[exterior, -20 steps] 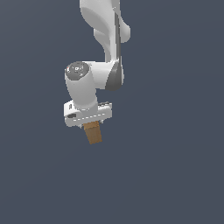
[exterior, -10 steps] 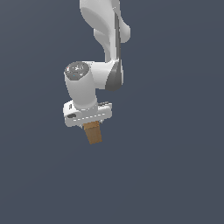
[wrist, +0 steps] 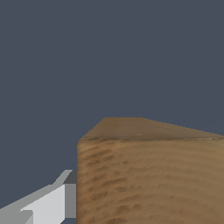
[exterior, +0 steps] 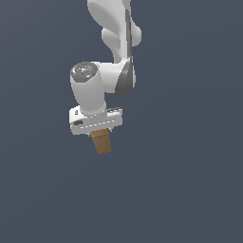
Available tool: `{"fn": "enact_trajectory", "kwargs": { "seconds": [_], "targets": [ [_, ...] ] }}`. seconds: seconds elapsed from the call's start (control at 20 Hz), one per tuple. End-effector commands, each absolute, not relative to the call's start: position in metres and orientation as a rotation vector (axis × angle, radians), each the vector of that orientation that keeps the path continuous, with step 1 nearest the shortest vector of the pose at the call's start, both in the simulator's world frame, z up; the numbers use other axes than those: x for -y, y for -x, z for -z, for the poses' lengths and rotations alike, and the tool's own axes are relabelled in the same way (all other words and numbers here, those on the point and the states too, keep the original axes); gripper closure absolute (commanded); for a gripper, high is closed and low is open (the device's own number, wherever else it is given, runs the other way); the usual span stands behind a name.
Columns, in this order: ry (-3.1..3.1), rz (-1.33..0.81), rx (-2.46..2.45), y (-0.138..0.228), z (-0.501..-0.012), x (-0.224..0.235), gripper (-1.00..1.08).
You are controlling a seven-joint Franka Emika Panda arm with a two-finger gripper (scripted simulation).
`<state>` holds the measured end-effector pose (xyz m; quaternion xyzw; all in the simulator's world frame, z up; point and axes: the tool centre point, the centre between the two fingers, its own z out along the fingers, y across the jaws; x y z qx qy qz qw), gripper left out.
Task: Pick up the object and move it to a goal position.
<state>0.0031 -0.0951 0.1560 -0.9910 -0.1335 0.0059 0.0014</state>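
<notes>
Block sits in my jaws, which are closed on its upper end; this is how the exterior view presents it. The tan-brown body hangs below my white hand, slightly tilted, and is narrower than the hand. No tabletop, support or goal marker shows anywhere in this view; only a uniform dark background surrounds my arm, which descends from the upper edge.

Wrist view: the block fills the lower part of the picture, wood grain plainly readable. One pale finger lies against its side. The opposite finger is out of frame, so this view alone does not confirm the second contact.

Risk assessment, as judgement only: most of the block appears to hang below the grip line, so a fast swing or abrupt stop could rotate it between my pads or let it slide out. Because the goal is not visible, I cannot judge remaining travel; release at the wrong location would drop the block
</notes>
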Motion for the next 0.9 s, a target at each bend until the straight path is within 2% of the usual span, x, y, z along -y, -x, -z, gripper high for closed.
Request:
{"fn": "enact_trajectory", "kwargs": {
  "seconds": [0.0, 0.35, 0.85],
  "targets": [
    [3.114, -0.001, 0.42, -0.005, -0.175, 0.093, 1.08],
    [3.114, -0.001, 0.42, 0.002, -0.234, 0.08, 1.08],
    [3.115, -0.001, 0.42, 0.014, -0.347, 0.057, 1.08]
  ]
}}
